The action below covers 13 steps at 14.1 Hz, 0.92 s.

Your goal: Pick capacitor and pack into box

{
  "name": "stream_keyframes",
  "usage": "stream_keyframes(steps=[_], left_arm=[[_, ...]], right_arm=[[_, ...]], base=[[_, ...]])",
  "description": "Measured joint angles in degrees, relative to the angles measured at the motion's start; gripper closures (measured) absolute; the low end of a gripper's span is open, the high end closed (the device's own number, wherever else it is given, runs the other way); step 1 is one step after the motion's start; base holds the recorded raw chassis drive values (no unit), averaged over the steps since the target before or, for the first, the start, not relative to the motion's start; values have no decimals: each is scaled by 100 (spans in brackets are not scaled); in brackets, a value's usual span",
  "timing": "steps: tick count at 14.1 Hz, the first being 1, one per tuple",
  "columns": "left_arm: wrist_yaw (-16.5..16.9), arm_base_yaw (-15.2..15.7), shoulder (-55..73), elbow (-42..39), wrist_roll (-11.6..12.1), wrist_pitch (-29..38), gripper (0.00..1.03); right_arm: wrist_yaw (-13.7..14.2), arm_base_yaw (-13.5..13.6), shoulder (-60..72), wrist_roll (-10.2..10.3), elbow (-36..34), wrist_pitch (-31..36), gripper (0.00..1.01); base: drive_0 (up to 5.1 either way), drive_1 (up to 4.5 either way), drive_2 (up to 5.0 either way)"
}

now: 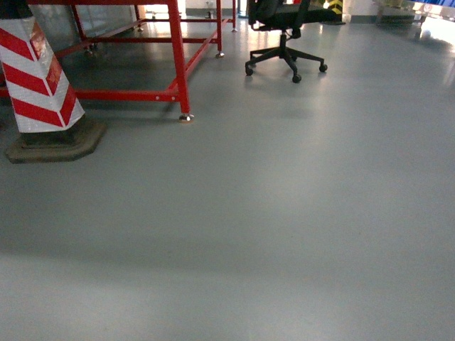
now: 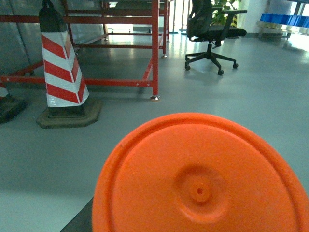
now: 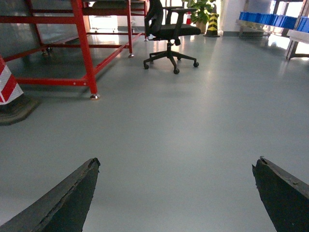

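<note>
The capacitor (image 2: 200, 179) fills the lower half of the left wrist view as a big round orange end face with a small dimple in its middle. It sits right in front of the camera, held in my left gripper; only a dark sliver of one of its fingers (image 2: 80, 220) shows at the bottom left. My right gripper (image 3: 178, 162) is open wide, its two dark fingers (image 3: 67, 198) far apart with only grey floor between them. The box is out of view. Neither gripper shows in the head view.
A red-framed table (image 1: 178, 64) stands ahead on the left, with a red-and-white striped post (image 1: 39, 78) on a dark base beside it. A black office chair (image 1: 284, 35) is further back. Blue bins (image 3: 268, 19) line the far right wall. Grey floor (image 1: 284, 213) stretches ahead.
</note>
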Motion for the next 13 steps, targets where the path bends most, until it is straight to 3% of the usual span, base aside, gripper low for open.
stream_keyframes(steps=[13], left_arm=[[-11, 0, 0, 0, 0, -2, 60]], right_arm=[[-2, 0, 0, 0, 0, 20, 3]], base=[[-498, 248, 248]])
